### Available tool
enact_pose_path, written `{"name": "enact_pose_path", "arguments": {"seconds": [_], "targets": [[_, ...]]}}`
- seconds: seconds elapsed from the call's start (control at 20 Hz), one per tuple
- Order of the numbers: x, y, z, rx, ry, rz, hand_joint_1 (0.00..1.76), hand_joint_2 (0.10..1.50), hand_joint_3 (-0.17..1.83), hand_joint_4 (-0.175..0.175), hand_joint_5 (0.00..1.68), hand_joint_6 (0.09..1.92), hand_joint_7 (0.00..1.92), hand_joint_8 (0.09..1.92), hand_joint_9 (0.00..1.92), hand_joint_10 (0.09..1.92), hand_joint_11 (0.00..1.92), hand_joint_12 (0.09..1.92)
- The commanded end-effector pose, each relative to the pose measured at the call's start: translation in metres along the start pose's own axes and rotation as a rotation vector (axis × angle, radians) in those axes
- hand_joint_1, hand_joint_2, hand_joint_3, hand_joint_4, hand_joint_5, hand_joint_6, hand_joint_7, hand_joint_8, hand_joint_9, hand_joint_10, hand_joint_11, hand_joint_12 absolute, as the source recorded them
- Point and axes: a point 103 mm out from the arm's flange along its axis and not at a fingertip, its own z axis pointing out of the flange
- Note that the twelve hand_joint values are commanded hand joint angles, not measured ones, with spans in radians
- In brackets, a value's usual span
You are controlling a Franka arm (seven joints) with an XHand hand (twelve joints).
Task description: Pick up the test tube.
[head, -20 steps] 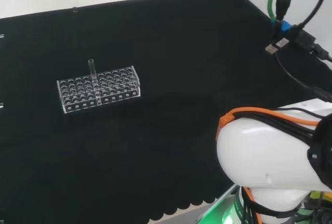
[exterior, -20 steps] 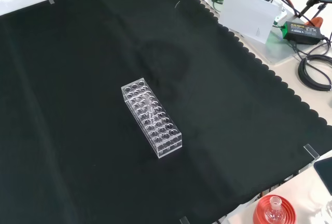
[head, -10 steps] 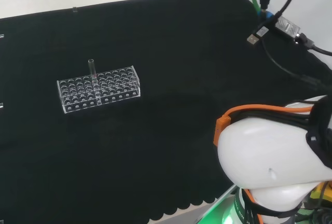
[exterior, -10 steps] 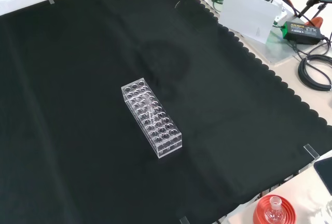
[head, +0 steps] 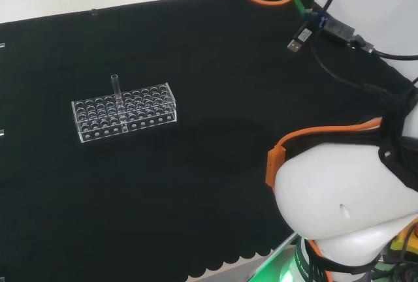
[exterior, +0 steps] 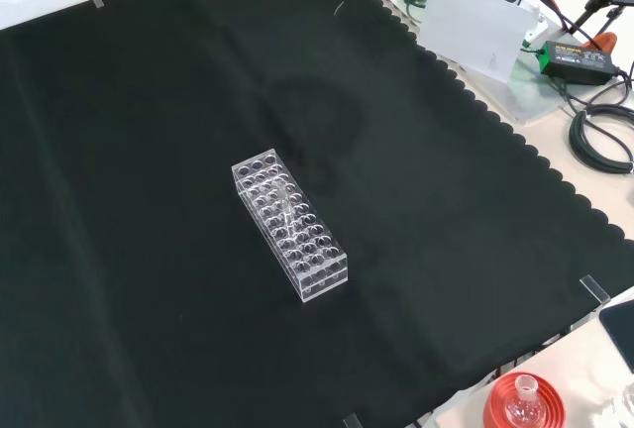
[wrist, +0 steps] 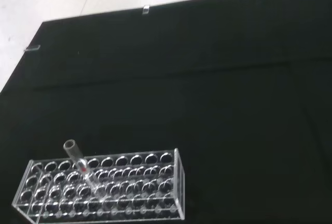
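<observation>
A clear test tube (head: pixel 116 86) stands upright in a clear plastic rack (head: pixel 124 112) on the black cloth, left of centre in the head view. It sits in a hole near the rack's middle and rises above it. In the front view the rack (exterior: pixel 290 225) lies mid-cloth with the test tube (exterior: pixel 285 212) faint in its middle. The wrist view looks at the rack (wrist: pixel 104 187) from a distance, with the test tube (wrist: pixel 78 159) leaning slightly and nothing touching it.
The arm's big white link (head: pixel 339 210) with an orange clip stands at the head view's lower right, cables (head: pixel 339 34) above it. A red ribbed stand with a small flask (exterior: pixel 523 403) sits off the cloth's near edge. A white card (exterior: pixel 475 27) and cables lie past the scalloped edge.
In the head view the arm's white link has swollen and shifted, and its cables and plug have swung up and left. A grey part with an orange cable has entered at the top. Rack and tube are unmoved.
</observation>
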Motion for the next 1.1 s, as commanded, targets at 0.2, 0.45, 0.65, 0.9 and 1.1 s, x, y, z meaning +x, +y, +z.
{"name": "enact_pose_path", "arguments": {"seconds": [0.2,0.45,0.65,0.9,1.1], "targets": [[0.036,0.046,0.052,0.052,0.052,-0.053,0.94,1.03,-0.17,-0.026,0.35,0.09,0.43,0.75,0.28,0.91,0.00,1.48],[0.050,0.063,0.082,0.081,0.069,-0.069,0.94,1.04,-0.17,-0.028,0.37,0.10,0.46,0.76,0.30,0.91,0.00,1.48],[0.061,0.072,0.109,0.119,0.065,-0.101,0.94,1.04,-0.17,-0.031,0.38,0.10,0.47,0.76,0.31,0.91,0.00,1.48],[0.089,0.088,0.137,0.148,0.072,-0.127,0.94,1.04,-0.17,-0.033,0.38,0.11,0.49,0.76,0.31,0.91,0.00,1.48],[0.083,0.091,0.152,0.161,0.086,-0.144,0.94,1.05,-0.17,-0.034,0.38,0.11,0.49,0.76,0.32,0.91,0.00,1.48]]}}
